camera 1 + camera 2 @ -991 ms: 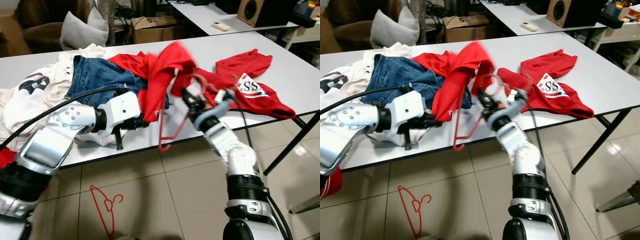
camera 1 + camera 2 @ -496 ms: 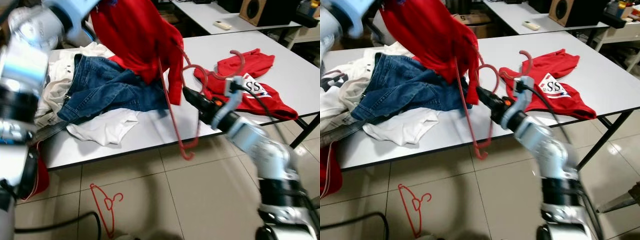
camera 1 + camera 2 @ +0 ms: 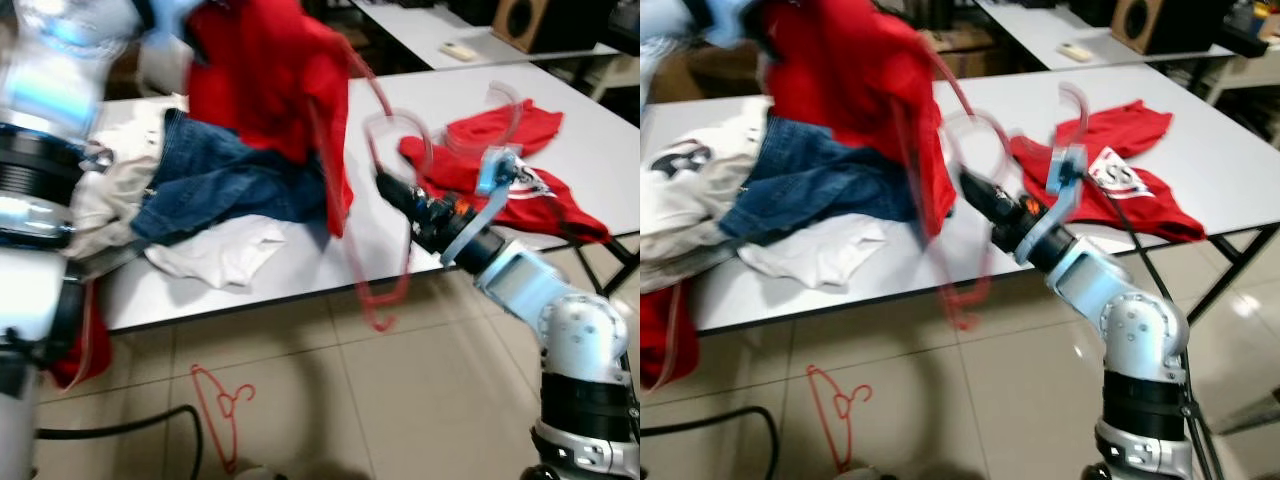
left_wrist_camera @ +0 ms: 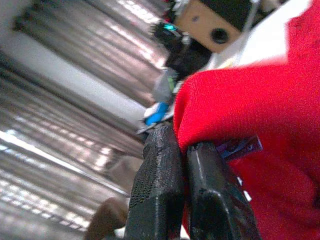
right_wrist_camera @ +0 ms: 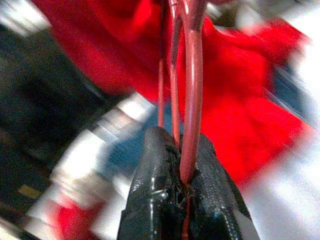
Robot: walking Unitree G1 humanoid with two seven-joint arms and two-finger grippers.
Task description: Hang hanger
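Far left, hanging off the counter (image 3: 560, 110) edge: red cloth (image 3: 78, 345). Next to it on the counter, a pale garment (image 3: 110, 190) under blue jeans (image 3: 230, 180), with a white T-shirt (image 3: 215, 250) spilling toward the near edge. Raised at upper left, left pincer (image 4: 185, 160) pressed together on a fold of the red shirt (image 3: 270, 80), holding it up above the jeans. On the tiled floor (image 3: 450, 400) below, a spare red hanger (image 3: 222, 410) lying flat. Toward the middle, the red hanger (image 3: 385, 230) held sideways, hook pointing right, away from the shirt's hem, lower part dangling past the counter edge; motion blur leaves it unclear whether it sits inside the shirt. Right pincer (image 3: 385, 188) pinching the hanger's wire, fingers (image 5: 160, 200) closed tight on it, arm reaching up from lower right. Further right, a second red shirt with white lettering (image 3: 520, 185) spread flat on the counter. Far right corner, a wooden speaker (image 3: 525, 20) on another counter behind.
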